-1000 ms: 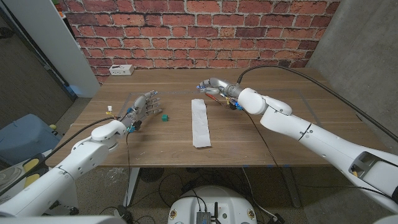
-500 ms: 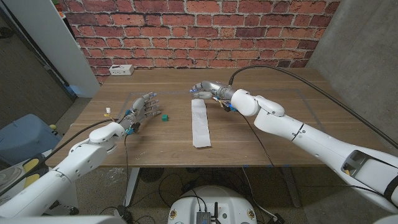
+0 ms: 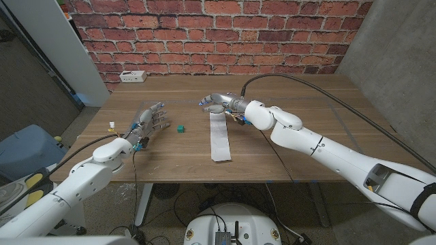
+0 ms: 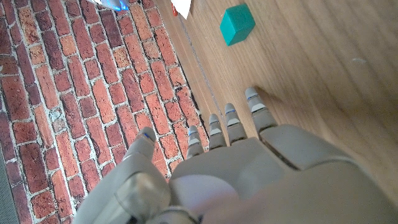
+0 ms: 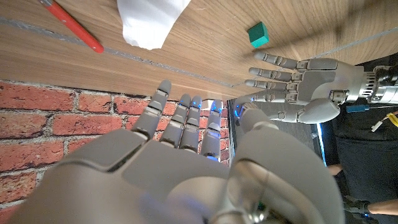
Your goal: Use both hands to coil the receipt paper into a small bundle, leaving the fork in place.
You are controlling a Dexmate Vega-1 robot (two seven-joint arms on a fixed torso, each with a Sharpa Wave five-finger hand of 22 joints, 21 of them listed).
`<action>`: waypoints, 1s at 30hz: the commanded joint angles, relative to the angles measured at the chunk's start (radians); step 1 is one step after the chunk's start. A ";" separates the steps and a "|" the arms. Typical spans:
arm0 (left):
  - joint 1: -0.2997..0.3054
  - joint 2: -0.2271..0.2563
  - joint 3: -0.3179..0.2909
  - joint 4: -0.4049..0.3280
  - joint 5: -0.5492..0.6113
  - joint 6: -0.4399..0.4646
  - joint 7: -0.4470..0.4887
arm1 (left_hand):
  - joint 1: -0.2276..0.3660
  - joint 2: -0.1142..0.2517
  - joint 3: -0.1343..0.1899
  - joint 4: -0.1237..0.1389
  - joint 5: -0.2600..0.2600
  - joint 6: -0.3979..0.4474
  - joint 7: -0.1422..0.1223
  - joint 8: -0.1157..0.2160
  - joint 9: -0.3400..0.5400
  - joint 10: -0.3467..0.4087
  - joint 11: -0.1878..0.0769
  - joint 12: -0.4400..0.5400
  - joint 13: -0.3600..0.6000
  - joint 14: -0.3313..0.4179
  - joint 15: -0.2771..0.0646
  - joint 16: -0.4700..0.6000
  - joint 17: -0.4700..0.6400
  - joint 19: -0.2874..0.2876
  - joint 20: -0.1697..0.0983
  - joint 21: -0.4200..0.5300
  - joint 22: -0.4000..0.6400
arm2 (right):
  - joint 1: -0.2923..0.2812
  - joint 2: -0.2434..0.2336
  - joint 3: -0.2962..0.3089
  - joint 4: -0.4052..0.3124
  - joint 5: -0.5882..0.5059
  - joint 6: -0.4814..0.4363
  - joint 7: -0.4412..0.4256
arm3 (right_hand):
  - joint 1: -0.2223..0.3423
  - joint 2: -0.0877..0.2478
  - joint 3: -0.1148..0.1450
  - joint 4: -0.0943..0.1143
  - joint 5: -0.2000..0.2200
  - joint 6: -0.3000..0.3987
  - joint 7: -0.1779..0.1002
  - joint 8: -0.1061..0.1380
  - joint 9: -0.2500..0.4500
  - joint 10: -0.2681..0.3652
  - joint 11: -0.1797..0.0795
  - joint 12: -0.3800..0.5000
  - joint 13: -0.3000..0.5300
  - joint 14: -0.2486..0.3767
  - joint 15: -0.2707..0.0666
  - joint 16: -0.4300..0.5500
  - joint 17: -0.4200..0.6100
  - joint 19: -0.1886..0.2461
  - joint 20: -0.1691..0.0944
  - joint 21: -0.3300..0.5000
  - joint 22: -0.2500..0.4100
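Here the receipt paper (image 3: 219, 135) lies flat and uncoiled on the desk (image 3: 286, 146), its far end just beside the right hand (image 3: 219, 102), whose fingers (image 5: 180, 112) are apart and hold nothing. A small green cube (image 3: 180, 128) sits between the paper and the left hand (image 3: 152, 120), fingers spread, empty.

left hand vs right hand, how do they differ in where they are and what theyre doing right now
The left hand waits out at the table's left side, near the green cube and apart from the receipt paper. The right hand reaches across to the paper's far end, hovering at it. Both arms are stretched well forward. Both hands have fingers apart and hold nothing.
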 commanded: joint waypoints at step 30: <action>0.063 0.011 -0.054 0.026 -0.004 -0.034 -0.032 | -0.014 0.003 0.002 0.004 0.001 -0.012 -0.007 -0.008 0.001 0.001 -0.003 -0.008 0.000 0.003 0.002 -0.003 0.005 -0.004 -0.003 -0.003 0.003 | 0.033 0.140 -0.106 0.124 -0.067 -0.028 0.027 | 0.085 -0.013 0.008 -0.025 -0.013 -0.013 -0.020 -0.018 0.001 -0.010 -0.026 -0.020 -0.003 0.001 -0.047 0.001 -0.012 0.012 -0.013 0.006 0.006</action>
